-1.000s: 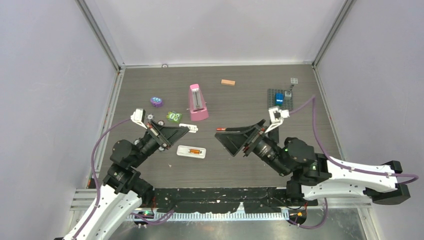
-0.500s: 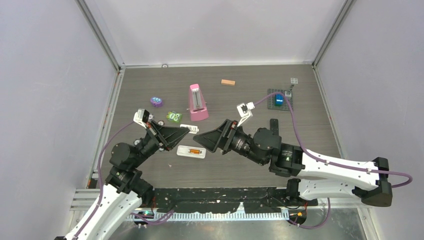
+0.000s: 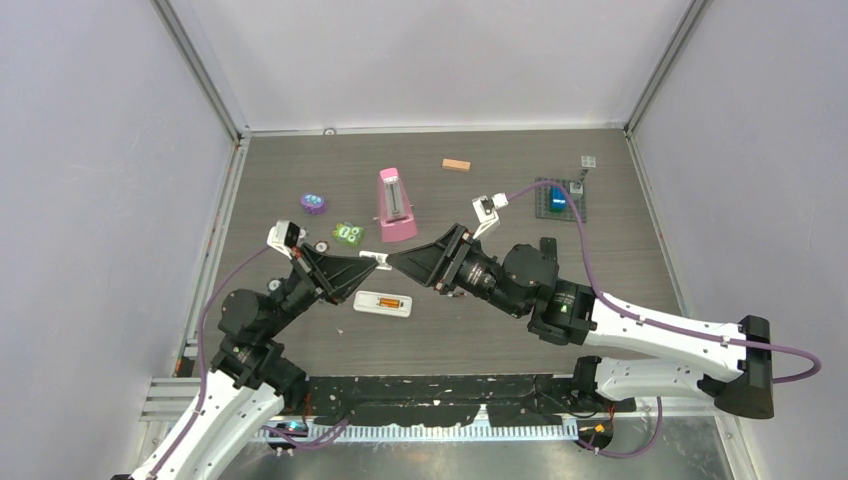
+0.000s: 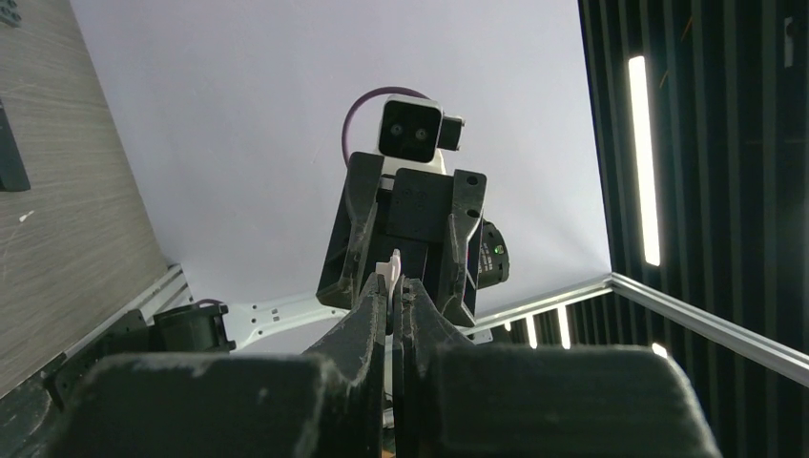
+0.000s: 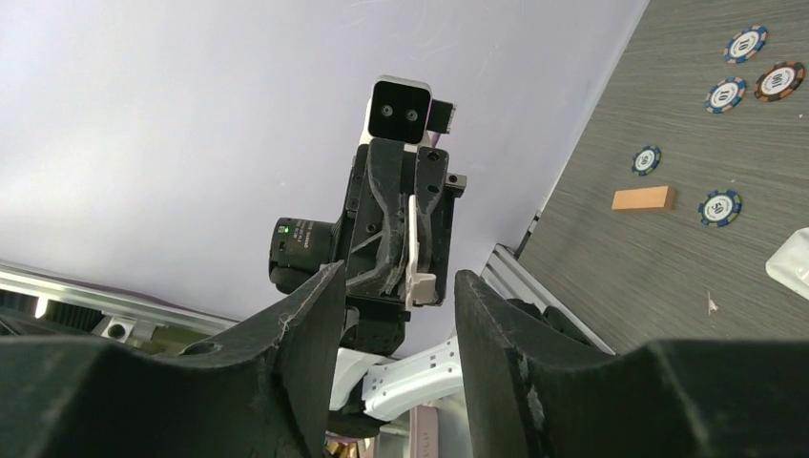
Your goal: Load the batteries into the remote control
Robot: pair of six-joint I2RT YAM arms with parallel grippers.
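Observation:
The white remote lies open on the table with an orange battery in its bay; the other batteries are not visible. My left gripper is shut on a thin white cover piece, held above the remote. My right gripper is open and empty, tip to tip with the left one. In the right wrist view the cover piece sticks out of the left gripper, just beyond my open right gripper. In the left wrist view my left gripper points at the right gripper.
A pink upright object, a purple piece and a green piece lie behind the grippers. An orange-tan block is at the back. A dark baseplate with a blue piece is at the right. Poker chips show in the right wrist view.
My right arm has swung left across the table until its open gripper meets the left gripper's tip. The left gripper has stayed nearly in place, still holding the white cover piece.

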